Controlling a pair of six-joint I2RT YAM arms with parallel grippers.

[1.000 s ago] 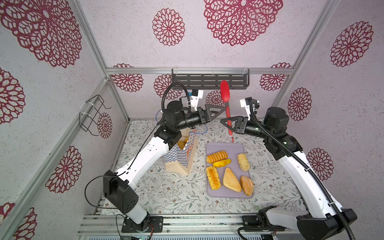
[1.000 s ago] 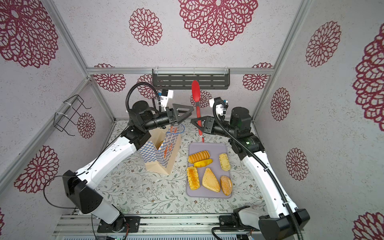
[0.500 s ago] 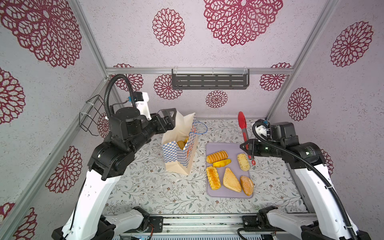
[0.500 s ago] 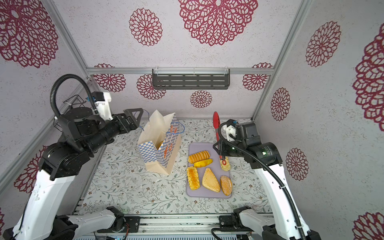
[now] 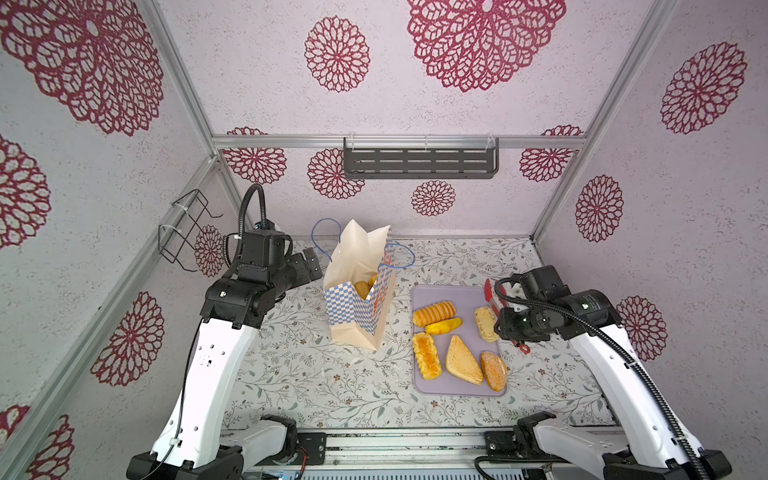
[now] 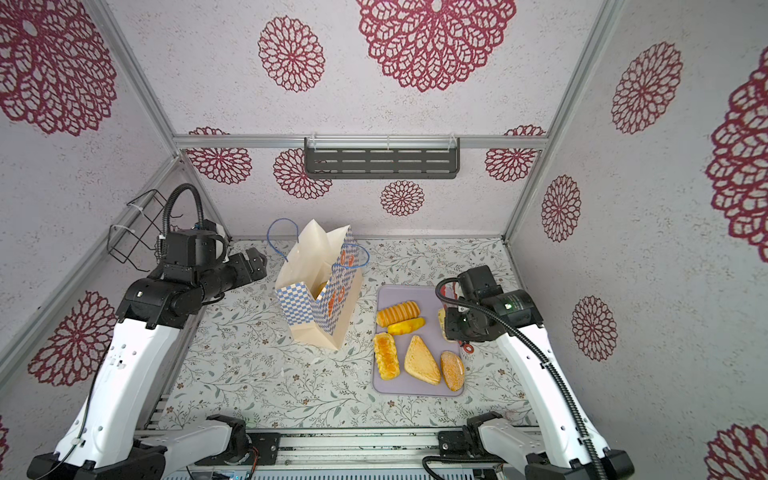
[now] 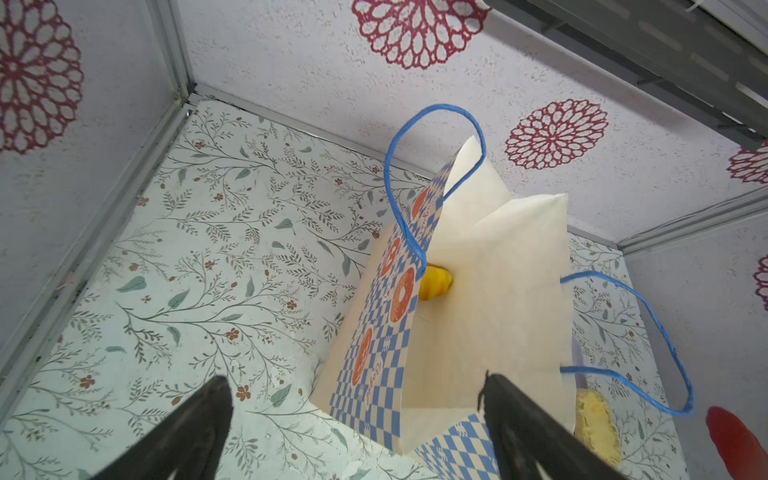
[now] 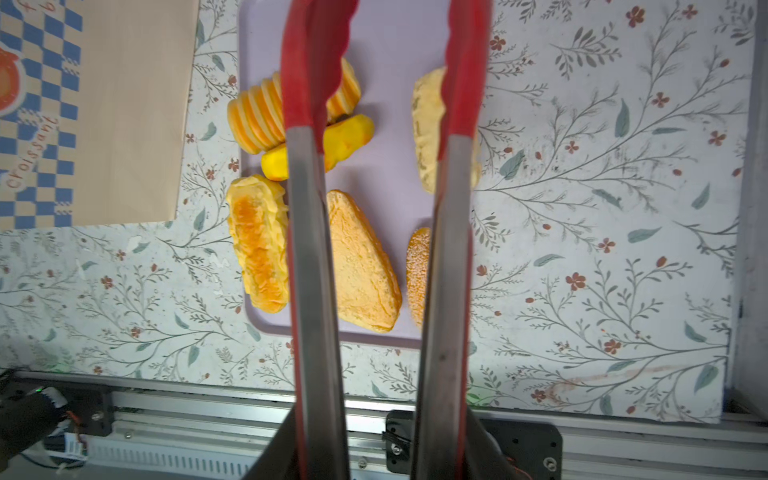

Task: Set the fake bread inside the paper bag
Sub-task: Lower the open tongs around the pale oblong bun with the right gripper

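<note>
Cream paper bag (image 5: 359,299) upright on the floral table (image 5: 291,374), mouth open, blue handles (image 7: 385,170) looping up from the rim. Stands just left of the lilac tray (image 5: 465,297) in both top views, close to it but apart. Some bread (image 5: 365,287) already low inside the bag, yellow against the cream inner wall in the left wrist view.

Six more pieces flat on the tray:
- Ribbed roll (image 5: 434,312) and yellow roll (image 5: 443,326), touching, at the far left.
- Long loaf (image 5: 426,360) at the near left.
- Wedge (image 5: 463,359) in the middle.
- Seeded bun (image 5: 493,370) at the near right.
- Pale loaf (image 5: 485,323) along the right edge, partly hidden under the right arm in both top views.

Left gripper (image 5: 311,266) raised beside the bag's left wall, near it without touching. Dark fingers (image 7: 199,419) spread wide, gripping nothing, aimed at the bag's open top.

Right gripper (image 8: 380,432) clamped around the steel shanks of the tongs (image 8: 309,249), hovering over the tray's right side. Tongs sprung apart, with one red tip (image 8: 316,62) over the ribbed roll and the other over the pale loaf. Cannot tell from these views whether either tip touches the bread.
</note>
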